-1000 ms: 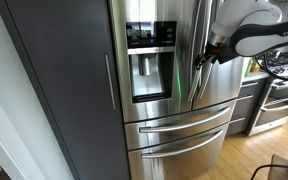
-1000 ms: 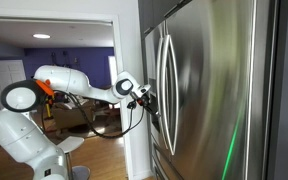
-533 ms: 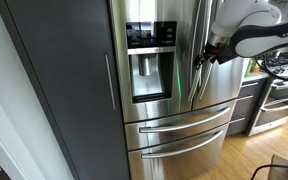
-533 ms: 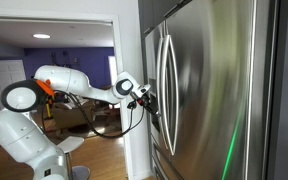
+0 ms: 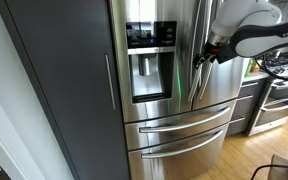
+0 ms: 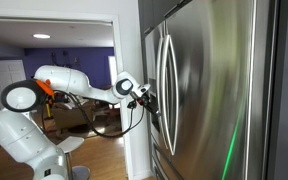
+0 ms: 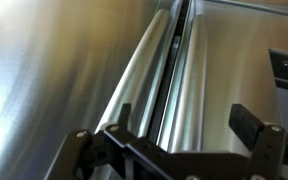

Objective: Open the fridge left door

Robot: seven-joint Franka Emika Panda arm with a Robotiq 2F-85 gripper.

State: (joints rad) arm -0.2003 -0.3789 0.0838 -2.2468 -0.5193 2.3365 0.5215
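You have even light on the fridge (image 5: 169,120) in an exterior view, with a thin green streak (image 5: 180,85) glinting beside the dispenser (image 5: 151,78). In an exterior view the steel front (image 6: 199,90) throws broad, smeared glare, and the room behind sits dim under a ceiling lamp (image 6: 41,36). Your wrist view is soft up close; the gripper (image 7: 184,130) reads as a dark silhouette.

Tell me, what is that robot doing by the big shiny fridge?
A white robot arm is reaching its black tool up to the large stainless-steel fridge. It is meant to open the tall steel door with the water dispenser. The tool is open and sits right at that door's long vertical bar handle, near the middle of the fridge. The door looks shut, so the opening has not started yet.
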